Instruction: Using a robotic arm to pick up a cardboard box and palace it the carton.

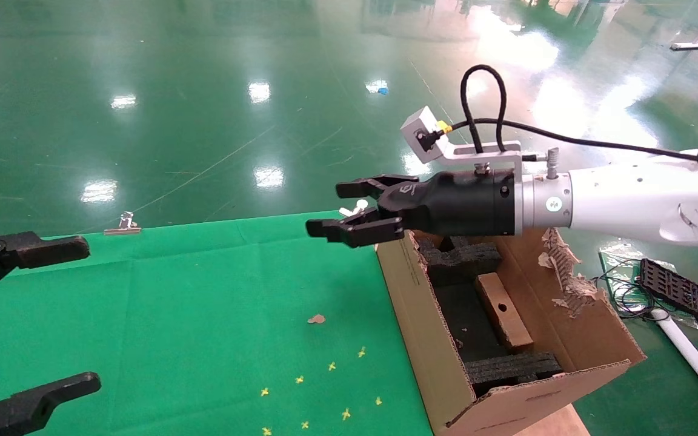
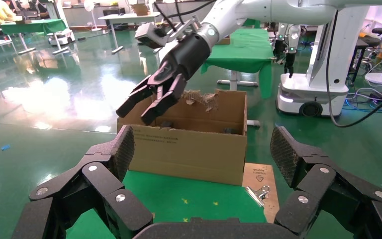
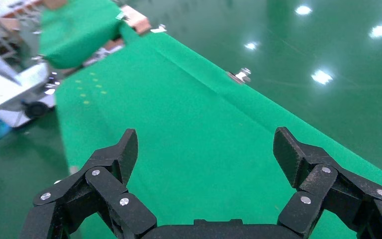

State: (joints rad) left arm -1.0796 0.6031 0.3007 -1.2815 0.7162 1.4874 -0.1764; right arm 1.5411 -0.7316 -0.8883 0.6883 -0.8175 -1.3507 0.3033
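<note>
The slim cardboard box (image 1: 503, 310) lies inside the large carton (image 1: 422, 321), between black foam inserts (image 1: 464, 257). The carton stands at the table's right end and shows in the left wrist view (image 2: 189, 149); the box is hidden there. My right gripper (image 1: 326, 209), on the white robotic arm (image 1: 621, 197), is open and empty. It hovers above the table just left of the carton's far corner, also in the left wrist view (image 2: 134, 115). In its own view (image 3: 204, 149) only green cloth lies below. My left gripper (image 1: 89, 315) is open and empty at the left edge (image 2: 201, 149).
A green cloth (image 1: 173, 315) covers the table, with a paper scrap (image 1: 316, 318) and small yellow marks (image 1: 331, 366). A binder clip (image 1: 123, 224) holds the far edge, another (image 2: 257, 192) sits by the carton. A black tray and cables (image 1: 679, 292) lie on the floor to the right.
</note>
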